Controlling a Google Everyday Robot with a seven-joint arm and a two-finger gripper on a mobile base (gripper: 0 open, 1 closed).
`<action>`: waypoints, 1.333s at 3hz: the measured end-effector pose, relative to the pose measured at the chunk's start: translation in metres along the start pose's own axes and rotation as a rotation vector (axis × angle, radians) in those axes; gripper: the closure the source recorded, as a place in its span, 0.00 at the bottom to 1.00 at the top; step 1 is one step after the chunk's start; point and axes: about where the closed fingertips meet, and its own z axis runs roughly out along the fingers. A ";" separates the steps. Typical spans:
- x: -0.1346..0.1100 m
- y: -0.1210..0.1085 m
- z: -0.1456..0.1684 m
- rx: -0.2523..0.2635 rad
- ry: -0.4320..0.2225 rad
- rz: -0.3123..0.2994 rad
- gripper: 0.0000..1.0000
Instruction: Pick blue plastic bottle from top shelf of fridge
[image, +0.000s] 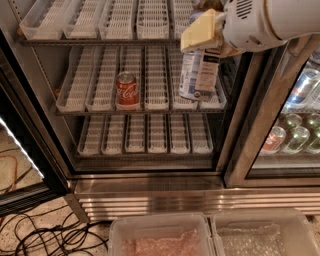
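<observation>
The tall commercial display fridge (249, 131), with its black-framed glass doors and stainless steel base, stands open and fills most of the view. Its top shelf (100, 41), a dark metal rack edge carrying a row of long whitish slotted plastic trays, runs across the upper part. Two similar racks lie below it, a middle rack (95, 113) and a lower rack (145, 136). To the right, behind glass, a neighbouring compartment (296, 131) holds many cans. Two clear plastic bins (161, 231) sit on the floor in front of the base, with black cables (46, 236) coiled to their left.

The robot's white arm (272, 19) reaches in from the upper right. Its gripper (207, 37) is at the right end of the top shelf, one yellowish finger (199, 31) pressed against the upper part of the slim blue-and-white labelled plastic bottle (200, 74), grasping it. The bottle hangs slightly tilted below the top shelf's edge, in front of the middle rack's right-hand trays. A red cola can (127, 90) stands upright on the middle rack, well to the bottle's left.
</observation>
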 end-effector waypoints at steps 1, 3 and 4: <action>0.009 0.005 0.002 -0.024 0.011 0.025 1.00; 0.021 0.015 0.004 -0.043 0.000 0.063 1.00; 0.021 0.015 0.004 -0.043 0.000 0.063 1.00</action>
